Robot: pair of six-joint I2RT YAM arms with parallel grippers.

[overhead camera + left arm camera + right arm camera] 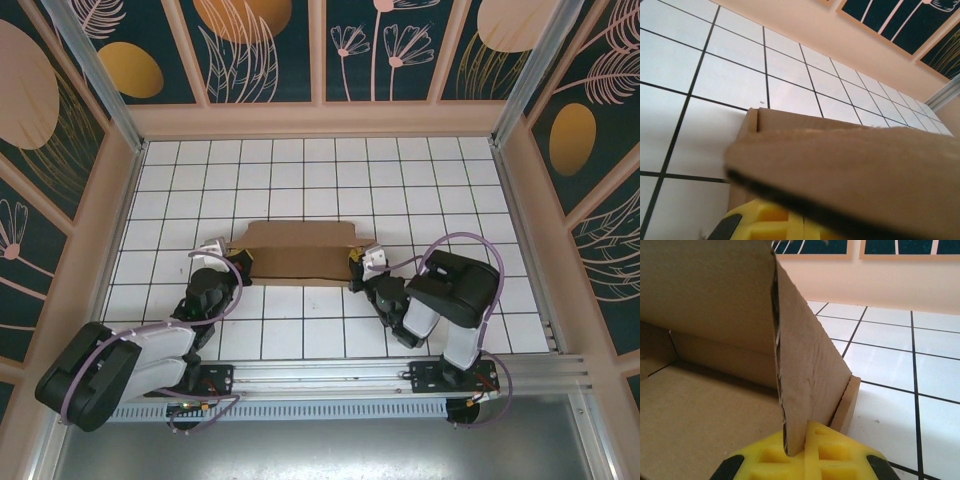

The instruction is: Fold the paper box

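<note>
Robot lab, enclosed test cell. White tabletop (300,170) ruled in black grid. Aluminium rail (330,372) along near edge, two robot arms (450,290) bolted onto it, purple cables (465,238) looped over them. Aluminium posts (95,60) at far corners. Left, right, far walls: wood-framed teal panels (260,45) with printed plants.

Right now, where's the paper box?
In the top view, the paper box lies at the middle of the tiled table, between the left gripper at its left end and the right gripper at its right end.
</note>
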